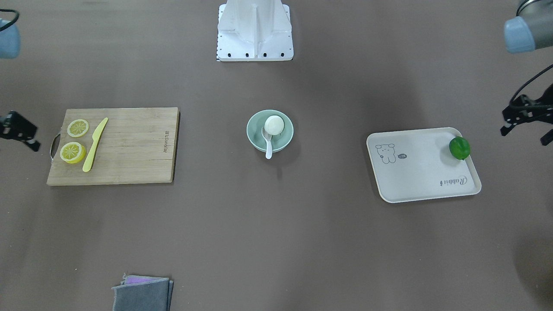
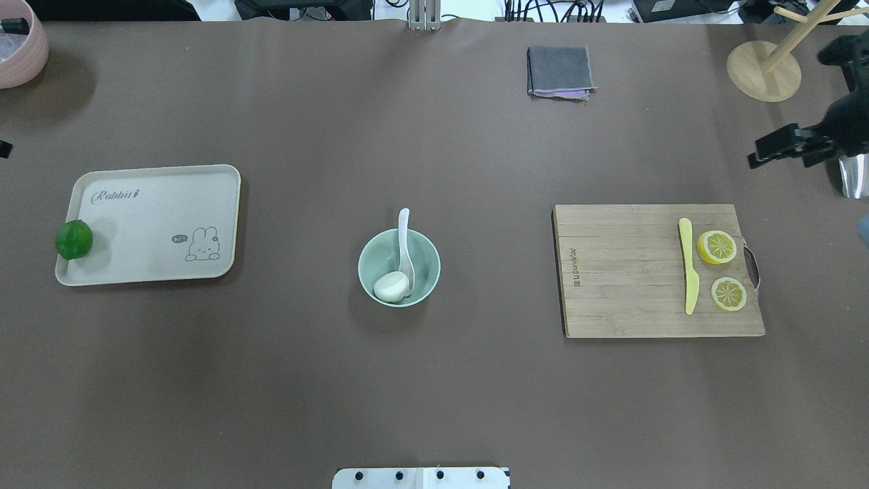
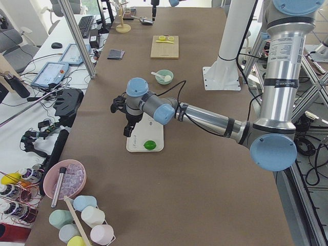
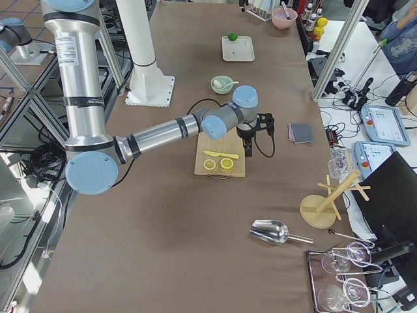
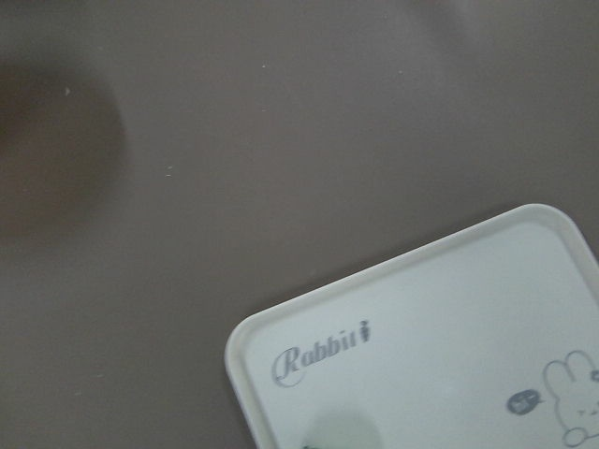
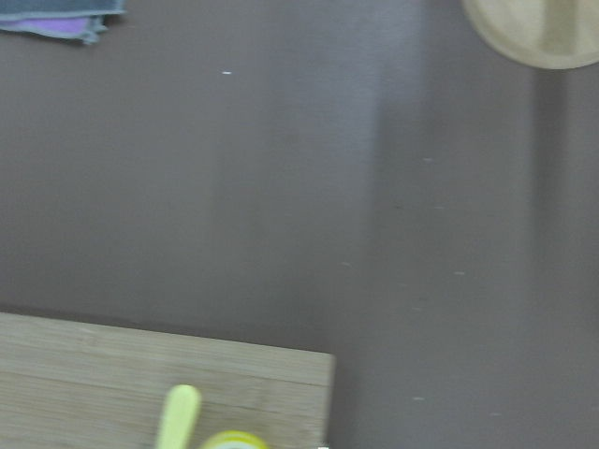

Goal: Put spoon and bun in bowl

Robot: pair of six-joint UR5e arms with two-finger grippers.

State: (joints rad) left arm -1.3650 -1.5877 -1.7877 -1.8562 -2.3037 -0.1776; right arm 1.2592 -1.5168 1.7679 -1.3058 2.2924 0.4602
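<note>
The pale mint-green bowl (image 1: 252,123) stands at the table's middle, also in the overhead view (image 2: 366,255). The white bun (image 1: 274,125) lies inside it (image 2: 392,286). The white spoon (image 1: 268,147) rests with its scoop in the bowl beside the bun and its handle out over the rim (image 2: 404,227). My left gripper (image 1: 524,134) hovers by the tray's end, far from the bowl, and looks open and empty. My right gripper (image 1: 19,136) hovers beyond the cutting board's handle end (image 2: 764,153), and also looks open and empty.
A beige tray (image 2: 156,204) with a green lime (image 2: 73,239) lies on my left. A wooden cutting board (image 2: 624,272) with two lemon slices (image 2: 716,246) and a yellow knife (image 2: 689,265) lies on my right. A folded grey cloth (image 2: 560,71) and a wooden stand (image 2: 764,71) sit at the far edge.
</note>
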